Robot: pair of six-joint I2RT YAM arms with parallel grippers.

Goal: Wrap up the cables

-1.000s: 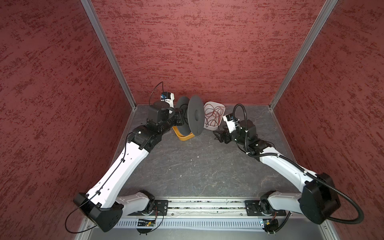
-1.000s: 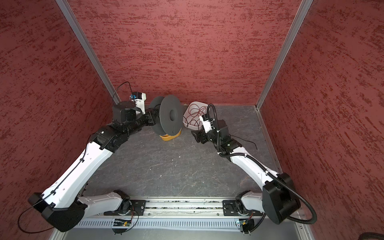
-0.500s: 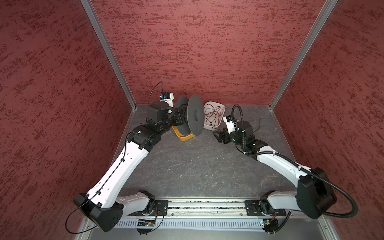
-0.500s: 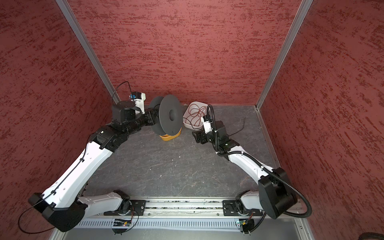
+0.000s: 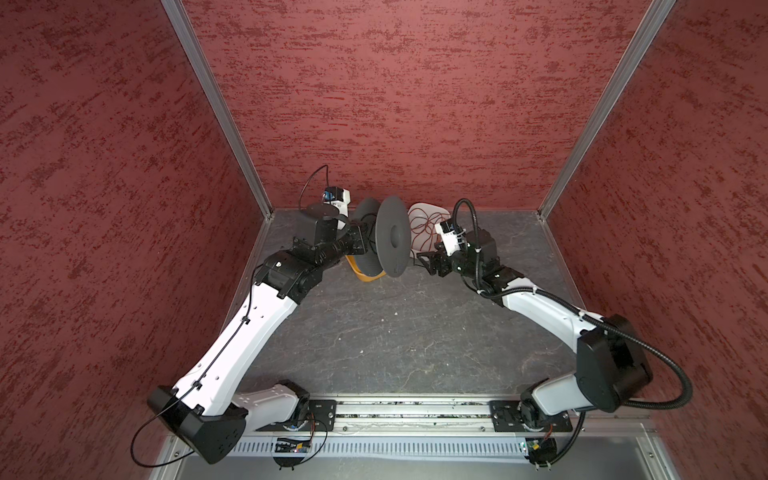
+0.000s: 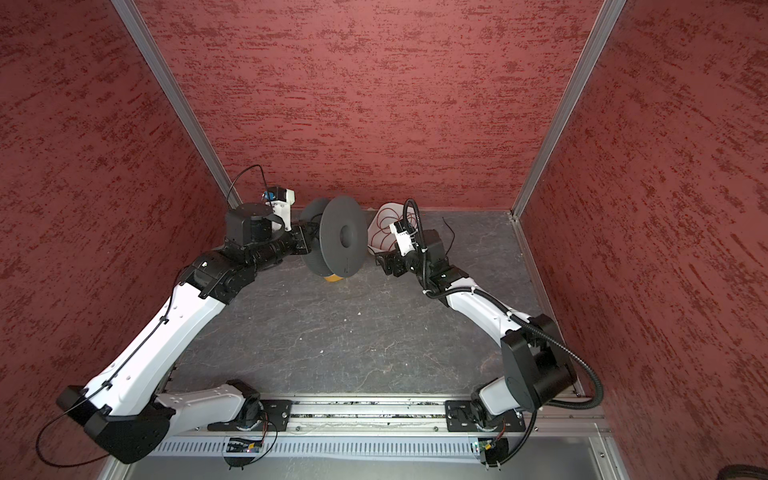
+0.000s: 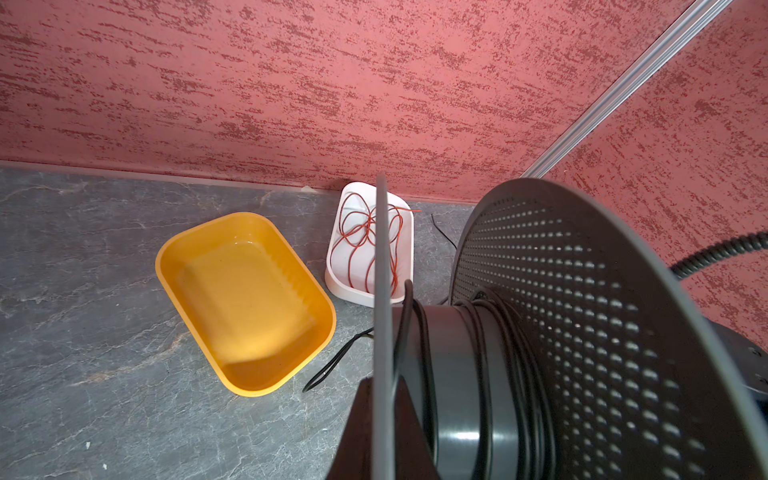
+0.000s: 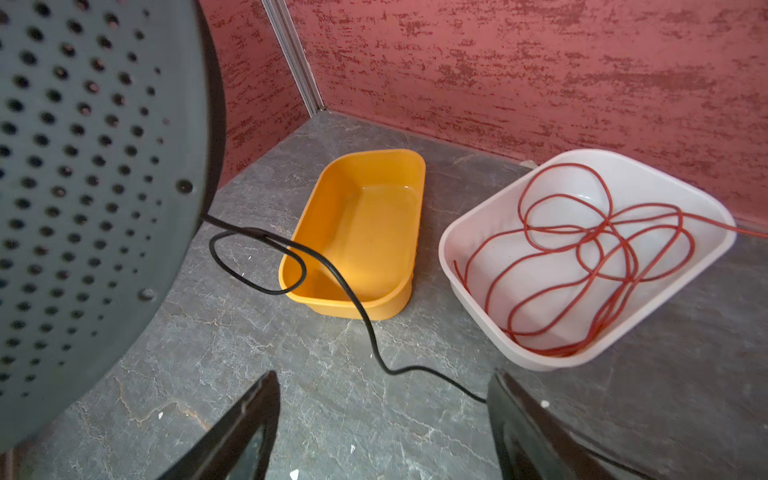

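Below, grey veined tabletop (image 8: 332,415), red mottled walls (image 8: 540,62), black cable (image 8: 370,332) trailing from spool (image 8: 83,166)

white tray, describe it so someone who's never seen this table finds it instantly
Follow the red back wall down to the grey table. Two shallow trays sit there side by side near the big grey spool. The white tray alone holds loose loops of red wire; the yellow tray is empty.
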